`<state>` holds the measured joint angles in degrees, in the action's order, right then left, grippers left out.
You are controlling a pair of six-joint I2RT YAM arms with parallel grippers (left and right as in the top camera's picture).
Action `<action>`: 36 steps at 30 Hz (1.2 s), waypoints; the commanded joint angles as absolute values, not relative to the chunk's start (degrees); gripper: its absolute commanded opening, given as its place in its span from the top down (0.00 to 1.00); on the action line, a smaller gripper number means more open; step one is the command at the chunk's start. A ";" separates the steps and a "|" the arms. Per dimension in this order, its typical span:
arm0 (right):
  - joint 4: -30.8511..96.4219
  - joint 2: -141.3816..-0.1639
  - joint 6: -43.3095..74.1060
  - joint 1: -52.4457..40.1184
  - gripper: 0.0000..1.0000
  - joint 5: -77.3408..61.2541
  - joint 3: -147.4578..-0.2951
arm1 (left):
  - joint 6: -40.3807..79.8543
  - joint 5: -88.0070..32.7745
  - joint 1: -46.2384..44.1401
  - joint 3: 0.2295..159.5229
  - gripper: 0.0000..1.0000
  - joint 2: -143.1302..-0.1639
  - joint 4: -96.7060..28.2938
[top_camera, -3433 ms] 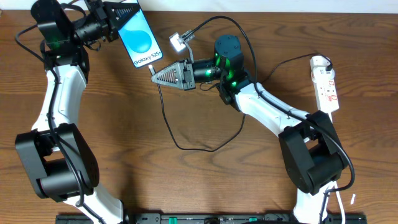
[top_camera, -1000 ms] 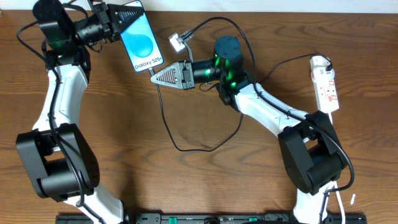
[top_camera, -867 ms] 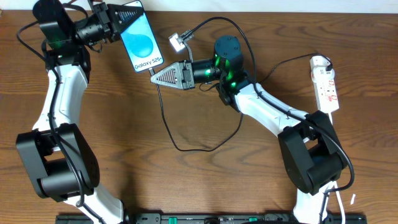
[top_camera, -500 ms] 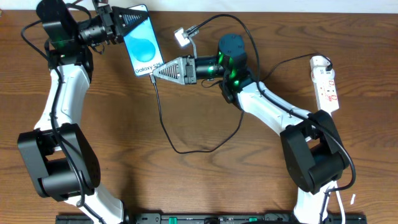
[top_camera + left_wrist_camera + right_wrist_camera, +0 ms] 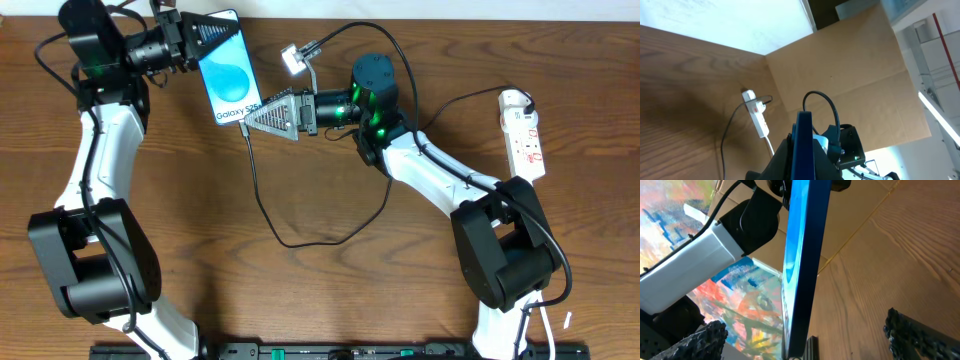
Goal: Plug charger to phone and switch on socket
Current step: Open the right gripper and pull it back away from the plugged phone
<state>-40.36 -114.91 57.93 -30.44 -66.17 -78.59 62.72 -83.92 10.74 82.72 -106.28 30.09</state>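
Hard to tell whether the charger [image 5: 262,195] is seated: black cable traced up from a loop on the surface [image 5: 330,300] to the 5 o'clock corner of the phone [image 5: 228,65], then lost against the right gripper [image 5: 260,112]. Seen only edge-on in both wrist views, as a thin blue sliver. Also in view: a small white wrist camera at 1 o'clock of the right gripper, with dark cable arching away behind the arm.

Readable on the blue screen: "Galaxy S25", with whatever follows masked at the gripper. Nothing legible on the socket [image 5: 527,135], only red marks.

Left gripper [image 5: 210,27] pinched tight on the phone's upper end, at 11 o'clock of the overhead view. Right gripper spread wide, fingertips [image 5: 707,339] flanking the phone's lower edge without touching either face. Socket lying flat at 3 o'clock, well apart from both grippers.
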 commanded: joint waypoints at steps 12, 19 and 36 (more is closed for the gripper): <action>-7.70 -115.07 32.21 -30.30 0.01 -57.30 -79.18 | 62.43 -86.39 15.05 82.98 0.93 -104.68 30.06; 8.64 -115.07 26.06 -29.78 0.01 -44.36 -79.18 | 62.41 -86.39 15.05 82.98 0.93 -104.68 30.09; 24.21 -106.32 23.05 -23.88 0.01 -15.46 -79.18 | 62.08 -86.30 14.66 79.13 0.93 -104.71 30.04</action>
<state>23.29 -112.14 25.34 -24.23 -23.40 -78.94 62.74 -85.43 14.94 80.77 -106.28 29.80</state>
